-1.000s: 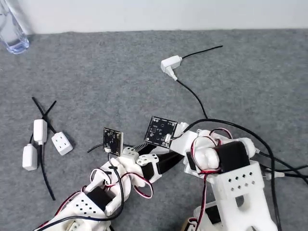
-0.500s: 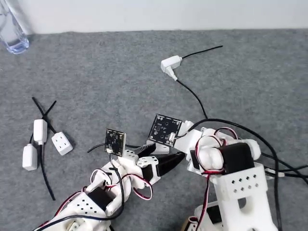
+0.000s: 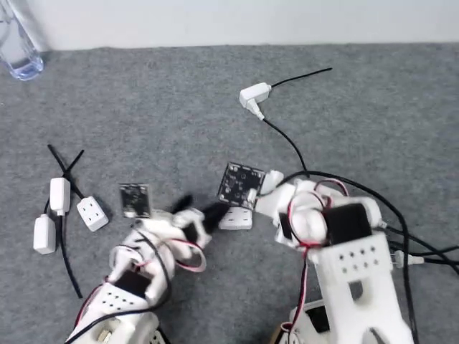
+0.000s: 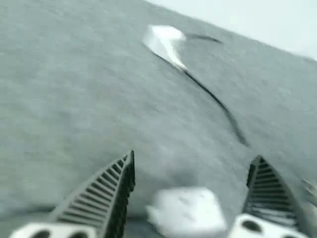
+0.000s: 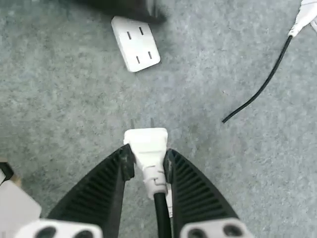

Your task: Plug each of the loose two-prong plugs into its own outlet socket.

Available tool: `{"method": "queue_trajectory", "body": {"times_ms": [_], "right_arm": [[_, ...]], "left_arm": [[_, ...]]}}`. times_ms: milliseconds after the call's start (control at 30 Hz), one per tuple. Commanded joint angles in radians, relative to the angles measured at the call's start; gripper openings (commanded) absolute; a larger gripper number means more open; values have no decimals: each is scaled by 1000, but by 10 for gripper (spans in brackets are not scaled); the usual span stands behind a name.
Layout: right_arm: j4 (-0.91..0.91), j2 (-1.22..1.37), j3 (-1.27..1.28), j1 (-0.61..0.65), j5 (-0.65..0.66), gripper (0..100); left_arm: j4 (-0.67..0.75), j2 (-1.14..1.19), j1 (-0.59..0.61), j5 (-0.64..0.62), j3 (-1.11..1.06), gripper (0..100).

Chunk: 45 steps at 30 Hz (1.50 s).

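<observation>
1. Gripping a white two-prong plug by its body, the right end effector is clenched on it. The prongs point toward a white outlet socket block, which lies a little apart on the grey surface.
2. The plug's black cord runs back between the right end effector's fingers.
3. The left end effector is released, with its jaws spread wide on either side of that same socket block. Whether they touch it is too blurred to tell.
4. A second plug lies on its long black cord, well apart from both arms, toward the far side of the surface.
5. On the left arm's side rest another socket block and two oblong white socket blocks on thin black cords.
</observation>
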<state>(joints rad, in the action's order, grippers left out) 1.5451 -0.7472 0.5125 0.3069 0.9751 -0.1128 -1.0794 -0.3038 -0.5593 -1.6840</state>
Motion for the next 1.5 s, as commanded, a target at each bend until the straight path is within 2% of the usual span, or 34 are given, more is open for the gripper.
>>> {"method": "queue_trajectory", "body": {"times_ms": [0,133,233,333,433,500,567,800,967,1467], "right_arm": [[-35,87,-129,-10,3,8],[-28,213,-256,-2,3,8],[-27,331,-338,-2,9,8],[-25,449,-396,-1,20,9],[-7,527,-417,38,94,9],[5,561,-423,71,133,9],[10,587,-427,91,167,9],[84,647,-427,119,307,9],[79,651,-428,137,319,9],[-12,812,-427,174,324,9]], "left_arm": [[23,-17,255,140,94,344],[20,-17,393,143,113,344],[-77,-17,445,146,143,344],[-325,-15,503,149,272,344],[-615,-14,525,204,407,344],[-707,-14,502,265,414,344],[-703,-15,465,324,363,344],[-460,-15,379,402,196,342],[-453,-15,373,454,189,342],[-453,-15,371,456,189,341]]}}
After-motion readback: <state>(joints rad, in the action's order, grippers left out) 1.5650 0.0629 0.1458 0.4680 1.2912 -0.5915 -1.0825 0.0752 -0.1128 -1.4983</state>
